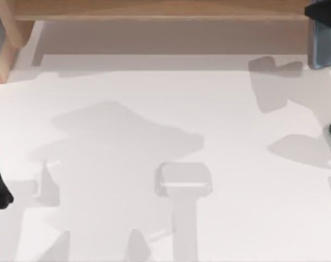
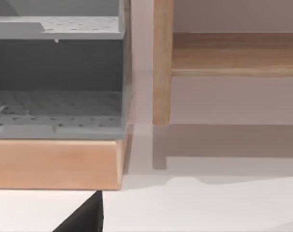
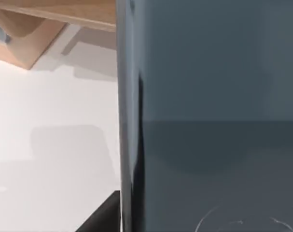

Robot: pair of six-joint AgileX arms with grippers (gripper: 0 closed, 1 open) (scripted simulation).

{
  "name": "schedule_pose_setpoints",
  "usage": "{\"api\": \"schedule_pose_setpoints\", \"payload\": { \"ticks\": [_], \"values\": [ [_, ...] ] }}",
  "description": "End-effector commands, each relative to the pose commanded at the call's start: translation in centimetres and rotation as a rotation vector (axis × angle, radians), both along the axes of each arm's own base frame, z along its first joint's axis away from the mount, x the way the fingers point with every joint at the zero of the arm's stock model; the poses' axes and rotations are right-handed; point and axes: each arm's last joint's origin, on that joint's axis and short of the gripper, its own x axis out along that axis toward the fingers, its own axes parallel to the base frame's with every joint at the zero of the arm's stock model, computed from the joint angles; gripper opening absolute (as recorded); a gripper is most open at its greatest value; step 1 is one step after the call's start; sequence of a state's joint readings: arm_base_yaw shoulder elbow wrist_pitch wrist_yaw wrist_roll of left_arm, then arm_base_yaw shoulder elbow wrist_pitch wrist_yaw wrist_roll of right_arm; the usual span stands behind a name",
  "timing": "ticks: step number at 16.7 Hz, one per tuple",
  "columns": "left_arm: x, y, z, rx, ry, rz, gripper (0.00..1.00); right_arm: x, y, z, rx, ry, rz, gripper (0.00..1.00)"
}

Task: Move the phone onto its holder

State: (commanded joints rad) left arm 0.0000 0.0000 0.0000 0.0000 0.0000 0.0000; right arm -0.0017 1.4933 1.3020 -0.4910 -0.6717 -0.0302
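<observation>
Phone [image 3: 209, 116] close against right hand

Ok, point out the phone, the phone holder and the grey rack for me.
phone [image 3: 209, 96], right wrist view, on its dark glossy face.
holder [image 1: 183, 178], top view, on its pale top plate.
grey rack [image 2: 57, 87], left wrist view, on its back wall.

Rendered tabletop workspace, plain white table [image 1: 154, 98], wooden shelf frame [image 2: 161, 63], grey perforated rack [image 2: 57, 111]

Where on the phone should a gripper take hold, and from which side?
Across its two long thin edges, around mid-length, I'd judge. The phone is a flat slab that looks upright at the table's far right, its broad face filling the right wrist view, so approach square to that face.
</observation>
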Motion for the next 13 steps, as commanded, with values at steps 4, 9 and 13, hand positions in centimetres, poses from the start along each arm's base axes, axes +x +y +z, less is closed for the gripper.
{"api": "schedule_pose_setpoints", "payload": {
  "ticks": [4,9,13],
  "values": [
    [0.0,0.0,0.0,0.000,0.000,0.000,1.00,-1.7,-5.0,-0.6,-0.065,-0.143,-0.014,0.00],
    [0.0,0.0,0.0,0.000,0.000,0.000,1.00,-4.5,-10.0,-1.8,-0.167,-0.288,-0.036,0.00],
    [0.0,0.0,0.0,0.000,0.000,0.000,1.00,-7.7,-13.4,-5.8,-0.238,-0.289,-0.076,0.00]
  ]
}}
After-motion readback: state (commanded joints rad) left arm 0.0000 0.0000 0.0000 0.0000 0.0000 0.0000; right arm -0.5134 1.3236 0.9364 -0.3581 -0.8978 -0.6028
